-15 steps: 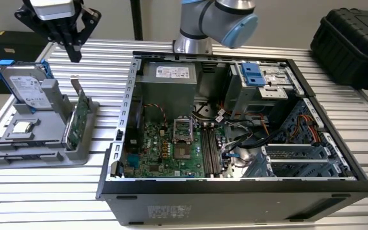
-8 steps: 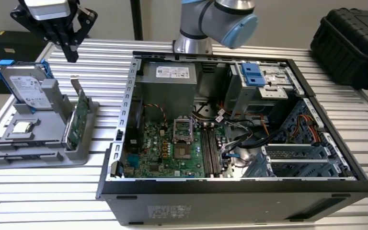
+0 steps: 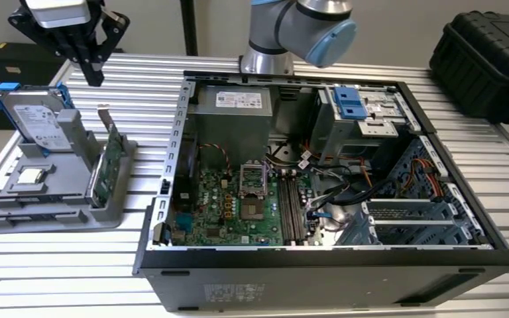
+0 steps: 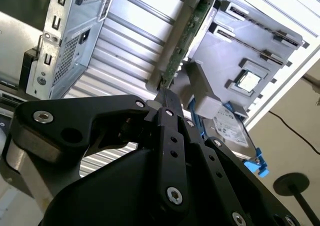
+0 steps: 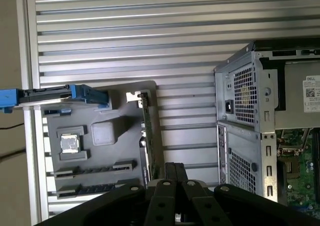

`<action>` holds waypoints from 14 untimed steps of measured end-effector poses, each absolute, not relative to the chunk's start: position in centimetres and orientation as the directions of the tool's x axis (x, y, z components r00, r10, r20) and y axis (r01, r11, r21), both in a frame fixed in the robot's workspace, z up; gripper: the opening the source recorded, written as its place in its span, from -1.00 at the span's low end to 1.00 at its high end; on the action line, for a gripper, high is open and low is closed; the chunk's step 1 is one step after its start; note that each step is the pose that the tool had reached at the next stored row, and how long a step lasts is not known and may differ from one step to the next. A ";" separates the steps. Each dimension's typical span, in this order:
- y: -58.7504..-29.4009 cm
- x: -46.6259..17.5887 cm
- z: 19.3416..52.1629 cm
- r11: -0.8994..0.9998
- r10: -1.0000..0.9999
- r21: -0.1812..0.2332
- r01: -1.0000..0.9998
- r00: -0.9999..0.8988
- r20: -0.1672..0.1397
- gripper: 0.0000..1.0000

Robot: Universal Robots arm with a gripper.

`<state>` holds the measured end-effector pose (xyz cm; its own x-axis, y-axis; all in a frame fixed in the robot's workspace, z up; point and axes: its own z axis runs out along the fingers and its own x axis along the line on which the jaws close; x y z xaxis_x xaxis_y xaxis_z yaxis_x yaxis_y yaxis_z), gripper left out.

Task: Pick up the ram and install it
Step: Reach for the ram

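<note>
My gripper [image 3: 95,78] hangs shut, high over the back of the grey holder tray [image 3: 60,217] at the exterior view's left. Its black fingers [image 5: 173,168] press together with nothing between them. In both wrist views the fingertips [image 4: 164,93] sit near the end of the upright green card [image 4: 187,36]. Two dark narrow slots [image 5: 94,169] run along one end of the tray; I cannot tell whether the ram sits in them. The motherboard's long memory slots [image 3: 291,207] lie inside the open computer case [image 3: 182,132].
On the tray stand a silver hard drive in a blue frame [image 3: 38,119], the green card [image 3: 109,162] and a square processor chip [image 3: 31,176]. The arm's base [image 3: 268,59] rises behind the case. A black hard case [image 3: 489,59] sits at the far right.
</note>
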<state>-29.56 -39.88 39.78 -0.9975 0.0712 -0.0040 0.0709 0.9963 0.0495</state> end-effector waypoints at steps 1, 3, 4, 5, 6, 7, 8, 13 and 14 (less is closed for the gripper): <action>-39.9 -29.6 39.8 0.996 0.071 0.049 0.071 -0.997 -0.004 -1.00; -39.9 -29.8 39.8 0.996 0.071 0.049 0.071 -0.997 -0.003 -1.00; -39.9 -29.9 39.8 0.996 0.071 0.049 0.071 -0.997 -0.003 -1.00; -39.9 -29.9 39.8 0.996 0.071 0.049 0.071 -0.997 -0.003 -1.00; -39.9 -30.0 39.8 0.996 0.071 0.049 0.071 -0.997 -0.003 -1.00; -39.9 -30.1 39.8 0.996 0.071 0.049 0.071 -0.997 -0.003 -1.00; -39.9 -30.2 39.8 0.996 0.071 0.049 0.071 -0.997 -0.002 -1.00; -39.9 -30.7 39.7 0.996 0.071 0.050 0.071 -0.997 -0.002 -1.00; -39.9 -30.8 39.7 0.996 0.071 0.050 0.071 -0.997 -0.002 -1.00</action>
